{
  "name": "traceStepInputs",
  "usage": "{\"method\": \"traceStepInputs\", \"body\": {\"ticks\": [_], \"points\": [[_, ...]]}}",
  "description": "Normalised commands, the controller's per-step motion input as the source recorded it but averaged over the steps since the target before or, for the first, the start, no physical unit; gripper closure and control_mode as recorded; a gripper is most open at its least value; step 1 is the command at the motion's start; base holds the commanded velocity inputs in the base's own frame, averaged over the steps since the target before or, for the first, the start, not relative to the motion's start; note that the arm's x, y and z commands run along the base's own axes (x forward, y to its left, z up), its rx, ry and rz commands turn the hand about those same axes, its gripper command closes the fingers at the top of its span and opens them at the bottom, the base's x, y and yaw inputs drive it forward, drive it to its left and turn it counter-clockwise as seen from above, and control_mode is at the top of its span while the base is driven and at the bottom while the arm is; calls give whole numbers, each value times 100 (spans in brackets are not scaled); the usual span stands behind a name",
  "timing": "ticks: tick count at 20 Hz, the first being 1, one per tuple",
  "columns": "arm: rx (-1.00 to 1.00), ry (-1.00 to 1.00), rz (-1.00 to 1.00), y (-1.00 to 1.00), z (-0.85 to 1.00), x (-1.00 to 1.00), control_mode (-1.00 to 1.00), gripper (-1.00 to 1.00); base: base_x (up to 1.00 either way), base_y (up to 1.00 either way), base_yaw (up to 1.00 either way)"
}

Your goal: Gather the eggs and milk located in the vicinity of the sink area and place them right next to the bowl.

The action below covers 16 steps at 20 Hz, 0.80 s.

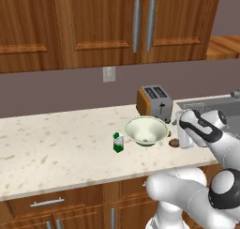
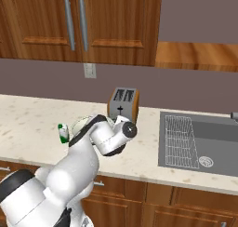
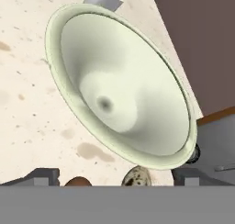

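No readable text or labels anywhere.

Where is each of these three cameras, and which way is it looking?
Left base view: behind the arm's left, facing the counter, bowl, milk; arm at lower right.
Right base view: behind its right, facing toaster and sink; arm at lower left.
Hand view: on the hand, facing the bowl; finger tips at bottom.
Shared: both base views show the toaster and milk.
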Motion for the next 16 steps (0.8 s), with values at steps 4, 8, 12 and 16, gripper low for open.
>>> {"method": "traceStepInputs", "body": {"ticks": [4, 8, 12, 16], "points": [[3, -20, 0, -55, 81, -33, -100, -100, 0, 0, 0], [10, -21, 0, -69, 86, -41, -100, -100, 0, 0, 0], [12, -22, 0, -74, 83, -46, -100, -100, 0, 0, 0], [16, -23, 0, -75, 81, -47, -100, -100, 0, 0, 0]]}}
